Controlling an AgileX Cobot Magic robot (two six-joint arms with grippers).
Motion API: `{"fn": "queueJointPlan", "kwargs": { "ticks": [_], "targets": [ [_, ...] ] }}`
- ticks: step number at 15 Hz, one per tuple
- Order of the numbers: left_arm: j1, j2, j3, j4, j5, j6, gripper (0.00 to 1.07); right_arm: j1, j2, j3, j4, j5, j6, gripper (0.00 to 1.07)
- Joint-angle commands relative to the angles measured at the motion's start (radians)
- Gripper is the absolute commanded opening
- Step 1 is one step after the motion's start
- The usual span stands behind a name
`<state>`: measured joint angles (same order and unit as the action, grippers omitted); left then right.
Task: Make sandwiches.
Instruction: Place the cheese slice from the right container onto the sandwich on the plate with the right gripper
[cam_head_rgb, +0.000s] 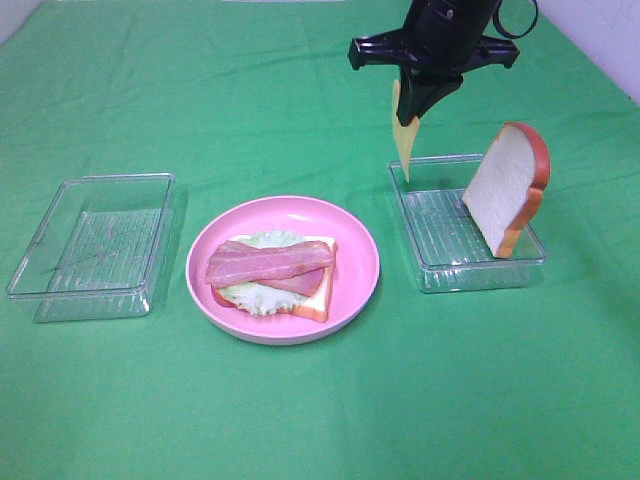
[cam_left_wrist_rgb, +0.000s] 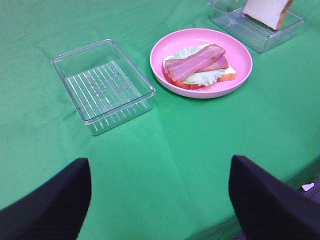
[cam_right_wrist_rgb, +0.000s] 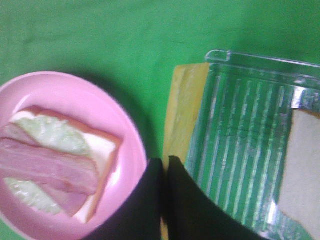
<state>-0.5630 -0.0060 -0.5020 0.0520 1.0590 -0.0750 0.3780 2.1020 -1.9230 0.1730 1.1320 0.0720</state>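
The right gripper (cam_head_rgb: 414, 108), clamped on a thin square yellow cheese slice (cam_head_rgb: 403, 142) hanging long-axis down over the clear plastic tray's (cam_head_rgb: 432, 272) corner, has the bread-lettuce-bacon stack (cam_head_rgb: 270, 272) on the round pink plate (cam_head_rgb: 358, 288) toward the left arm's side, whose left gripper (cam_left_wrist_rgb: 160, 175) gapes wide, empty.

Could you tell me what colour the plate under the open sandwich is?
The plate is pink; the exterior high view shows it best.

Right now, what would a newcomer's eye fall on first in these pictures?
The pink plate in the middle, with bacon on lettuce and bread. Over the right tray's left edge, the right gripper hangs shut on a yellow cheese slice. A second bread slice stands leaning in that tray.
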Motion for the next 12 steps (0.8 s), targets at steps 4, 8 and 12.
{"fn": "queueJointPlan", "kwargs": {
  "ticks": [4,8,12],
  "targets": [
    [0.0,-0.019,0.001,-0.009,-0.011,0.002,0.73,0.09,0.008,0.013,0.364,0.05,-0.205,0.0],
    [0.0,-0.019,0.001,-0.009,-0.011,0.002,0.73,0.181,0.076,0.026,0.475,0.049,-0.229,0.0],
    [0.0,-0.019,0.001,-0.01,-0.011,0.002,0.73,0.205,0.149,0.026,0.478,0.042,-0.223,0.0]
  ]
}}
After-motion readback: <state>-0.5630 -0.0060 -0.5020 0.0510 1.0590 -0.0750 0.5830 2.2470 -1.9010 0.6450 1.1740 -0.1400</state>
